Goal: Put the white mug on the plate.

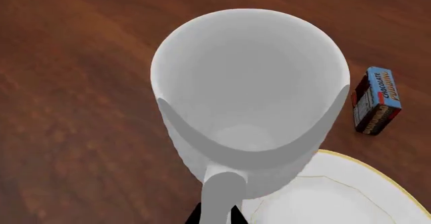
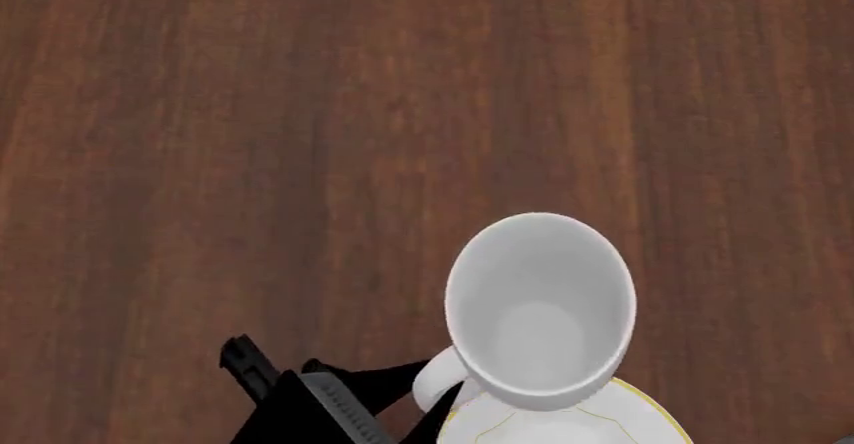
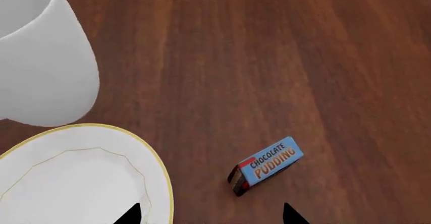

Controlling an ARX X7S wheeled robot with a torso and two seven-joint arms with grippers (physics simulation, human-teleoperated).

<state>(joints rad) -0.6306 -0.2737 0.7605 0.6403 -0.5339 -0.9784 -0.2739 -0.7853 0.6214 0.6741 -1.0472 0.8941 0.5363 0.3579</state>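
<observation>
Carry step in hand, by the look of it: mug (image 2: 541, 309) lifted off the surface (image 2: 267, 114), upright and mouth up, hanging over the far edge of the plate (image 2: 641, 419), not yet set down. Left gripper (image 1: 217, 215) clamped on the mug's handle (image 1: 223, 196), dark jaws showing on either side of it in the left wrist view; black left arm reaching in from about 7 o'clock of the mug in the head view. Right gripper (image 3: 212, 215) empty, jaws apart, hovering over plate rim and bare wood. Plate resting flat on the surface, only its far arc visible at 5 o'clock of the mug in the head view. Chocolate pudding box (image 3: 266, 166) lying on the wood, apart from the plate and clear of the route. Next move, likely: shift the mug toward 6 o'clock to centre it over the plate, lower straight down, keep it level, then release.
</observation>
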